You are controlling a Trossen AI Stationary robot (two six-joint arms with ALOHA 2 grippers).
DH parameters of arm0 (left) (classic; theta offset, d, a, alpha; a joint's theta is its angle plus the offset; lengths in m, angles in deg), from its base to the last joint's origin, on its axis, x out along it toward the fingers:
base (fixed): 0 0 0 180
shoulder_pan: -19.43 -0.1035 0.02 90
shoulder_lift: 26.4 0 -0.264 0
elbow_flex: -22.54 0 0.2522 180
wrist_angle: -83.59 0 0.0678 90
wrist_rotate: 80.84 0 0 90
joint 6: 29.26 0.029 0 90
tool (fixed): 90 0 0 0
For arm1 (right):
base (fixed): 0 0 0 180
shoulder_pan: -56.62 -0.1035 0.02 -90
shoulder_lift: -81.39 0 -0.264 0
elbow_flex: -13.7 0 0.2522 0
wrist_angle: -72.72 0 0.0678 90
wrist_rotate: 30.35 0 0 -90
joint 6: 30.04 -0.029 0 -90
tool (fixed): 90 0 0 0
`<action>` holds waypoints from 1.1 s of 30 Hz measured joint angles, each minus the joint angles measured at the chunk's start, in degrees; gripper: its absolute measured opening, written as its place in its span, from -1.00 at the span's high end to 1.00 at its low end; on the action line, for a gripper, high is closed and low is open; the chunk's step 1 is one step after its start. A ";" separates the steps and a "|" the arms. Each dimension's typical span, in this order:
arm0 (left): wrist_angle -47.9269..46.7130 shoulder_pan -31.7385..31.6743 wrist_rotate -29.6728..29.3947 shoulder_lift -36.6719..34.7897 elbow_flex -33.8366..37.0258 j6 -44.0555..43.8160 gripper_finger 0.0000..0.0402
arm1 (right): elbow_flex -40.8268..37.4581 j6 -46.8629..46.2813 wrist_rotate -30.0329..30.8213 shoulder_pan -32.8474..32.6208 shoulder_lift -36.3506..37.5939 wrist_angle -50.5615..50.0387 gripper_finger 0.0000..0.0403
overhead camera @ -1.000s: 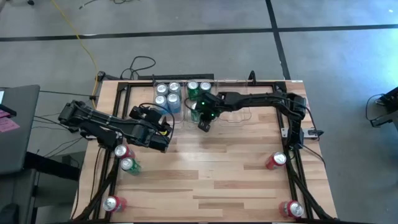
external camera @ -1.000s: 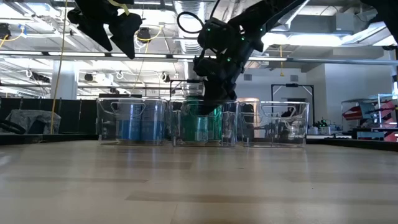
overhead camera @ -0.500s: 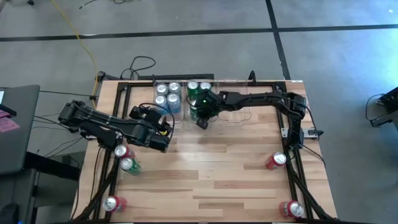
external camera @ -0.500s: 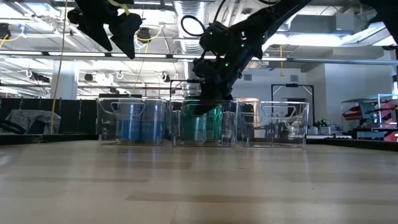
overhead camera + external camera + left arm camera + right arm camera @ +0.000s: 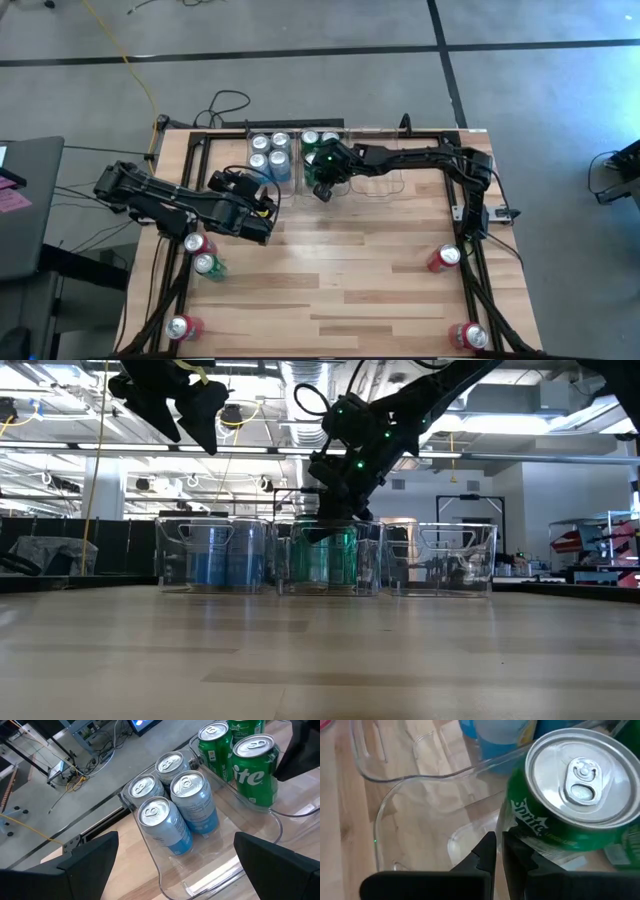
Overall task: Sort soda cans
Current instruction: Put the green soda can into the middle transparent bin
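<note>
Wooden tabletop: my right gripper (image 5: 322,188), fingers nearly shut and holding nothing, is hanging over the middle bin (image 5: 330,565) just beside an upright green can (image 5: 575,800).

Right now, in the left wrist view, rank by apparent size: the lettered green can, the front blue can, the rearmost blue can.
Lettered green can
Front blue can
Rearmost blue can, partly hidden
Differences are slight and probably just nearness to the camera.
</note>
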 joint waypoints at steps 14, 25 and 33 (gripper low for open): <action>0.04 -0.02 0.22 0.00 0.00 -0.48 -0.95 | 0.00 1.86 -0.33 1.13 -4.75 1.32 0.76; 0.07 0.00 1.27 0.00 0.00 -1.55 -0.95 | 0.02 1.92 -0.31 2.28 -4.55 4.30 0.76; -0.01 0.30 -2.92 -0.02 0.00 -1.20 -0.95 | 0.02 3.41 -0.33 2.23 -4.25 4.11 0.75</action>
